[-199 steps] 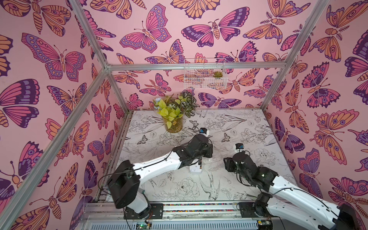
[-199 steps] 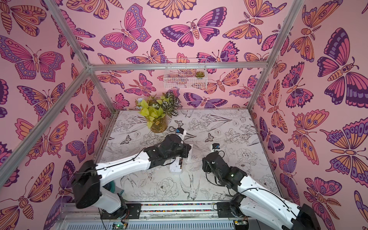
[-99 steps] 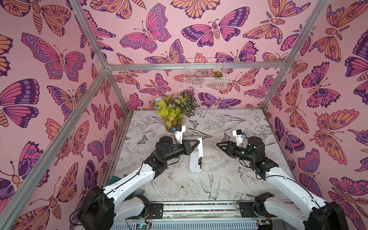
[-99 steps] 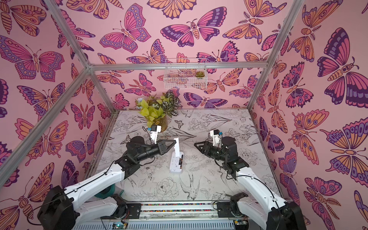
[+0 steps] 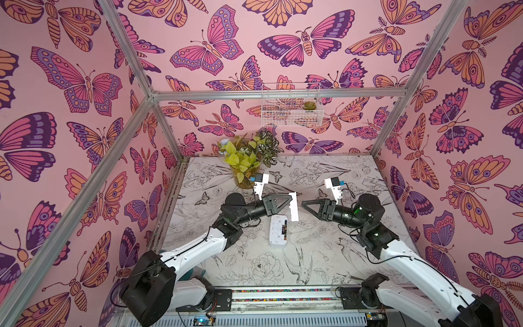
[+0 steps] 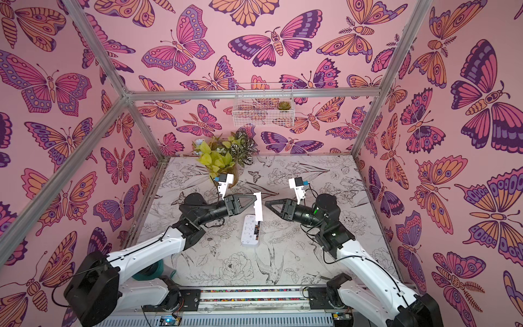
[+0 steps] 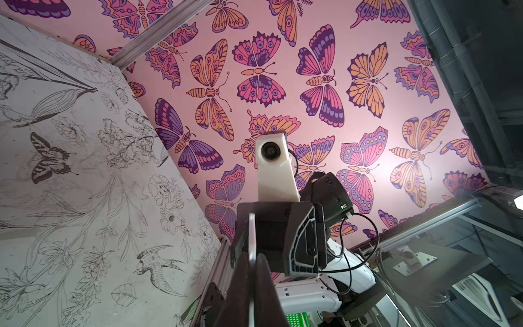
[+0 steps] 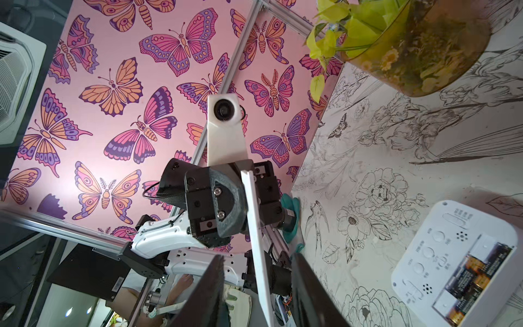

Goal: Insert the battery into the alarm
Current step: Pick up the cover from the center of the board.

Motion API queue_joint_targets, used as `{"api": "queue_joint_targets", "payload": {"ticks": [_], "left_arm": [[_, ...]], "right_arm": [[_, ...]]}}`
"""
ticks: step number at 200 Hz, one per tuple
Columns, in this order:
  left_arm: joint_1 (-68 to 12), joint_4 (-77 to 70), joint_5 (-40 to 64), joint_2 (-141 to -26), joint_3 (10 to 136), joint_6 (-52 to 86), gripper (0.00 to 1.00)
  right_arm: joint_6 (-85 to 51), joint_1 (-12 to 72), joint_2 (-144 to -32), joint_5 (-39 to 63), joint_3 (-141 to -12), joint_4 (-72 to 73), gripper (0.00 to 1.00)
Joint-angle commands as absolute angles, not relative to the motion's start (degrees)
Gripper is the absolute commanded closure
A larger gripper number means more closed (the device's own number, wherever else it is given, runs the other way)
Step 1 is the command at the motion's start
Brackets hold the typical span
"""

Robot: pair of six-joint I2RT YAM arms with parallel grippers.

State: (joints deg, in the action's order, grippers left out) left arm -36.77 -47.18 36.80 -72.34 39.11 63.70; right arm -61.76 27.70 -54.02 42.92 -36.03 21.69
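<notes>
The white alarm (image 5: 278, 233) (image 6: 250, 230) lies back-up on the patterned table, its slot uncovered along one edge. The battery (image 8: 478, 279) sits in that slot, dark with gold ends. My left gripper (image 5: 288, 202) (image 7: 250, 254) is shut on a thin white cover plate (image 5: 293, 206) (image 8: 256, 226), holding it upright above the alarm. Facing it from the right, my right gripper (image 5: 303, 203) (image 8: 257, 254) is open. Its two dark fingers stand just short of the plate, not yet around it.
A glass pot of green plants (image 5: 244, 172) stands at the back of the table, behind the left gripper. A white wire basket (image 5: 291, 109) hangs on the back wall. A teal object (image 6: 150, 271) lies near the left arm's base.
My left gripper has risen from the alarm with the cover plate and holds it upright. My right gripper has swung up, come in close to the plate and narrowed its jaws.
</notes>
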Motion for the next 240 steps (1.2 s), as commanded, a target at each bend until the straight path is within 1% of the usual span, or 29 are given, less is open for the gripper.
{"api": "queue_joint_targets", "payload": {"ticks": [1, 36, 62, 89, 131, 160, 184, 207, 240], "left_arm": [[-36.9, -51.9, 38.5, -72.3, 40.0, 65.8, 1.00], [-36.9, -52.3, 38.6, -74.6, 40.0, 66.5, 1.00], [-37.0, -52.2, 38.6, -75.0, 40.1, 66.7, 1.00], [-36.9, -52.5, 38.7, -75.2, 40.1, 67.0, 1.00], [-37.0, -52.3, 39.0, -75.0, 40.1, 67.6, 1.00], [-37.0, -53.6, 39.7, -75.0, 39.9, 68.6, 1.00], [-37.0, -53.4, 39.6, -74.6, 39.7, 68.6, 1.00], [-37.0, -53.5, 39.4, -74.5, 39.3, 68.5, 1.00], [-37.0, -53.5, 39.4, -74.2, 39.4, 68.6, 1.00]], "right_arm": [[-62.2, 29.2, -55.0, 43.2, -38.3, 23.1, 0.61], [-63.0, 31.3, -56.3, 43.5, -39.1, 25.5, 0.67], [-62.2, 32.3, -56.6, 43.0, -39.6, 24.6, 0.76], [-62.3, 32.3, -56.9, 42.8, -39.3, 24.7, 0.80], [-63.0, 32.3, -58.6, 41.8, -39.3, 25.0, 0.80], [-64.0, 32.3, -59.8, 42.0, -39.5, 26.7, 0.84], [-63.2, 32.3, -59.4, 41.4, -39.6, 25.6, 0.83], [-62.9, 32.3, -58.8, 41.1, -39.7, 25.1, 0.80], [-62.5, 32.2, -57.9, 40.8, -39.7, 24.4, 0.81]]}}
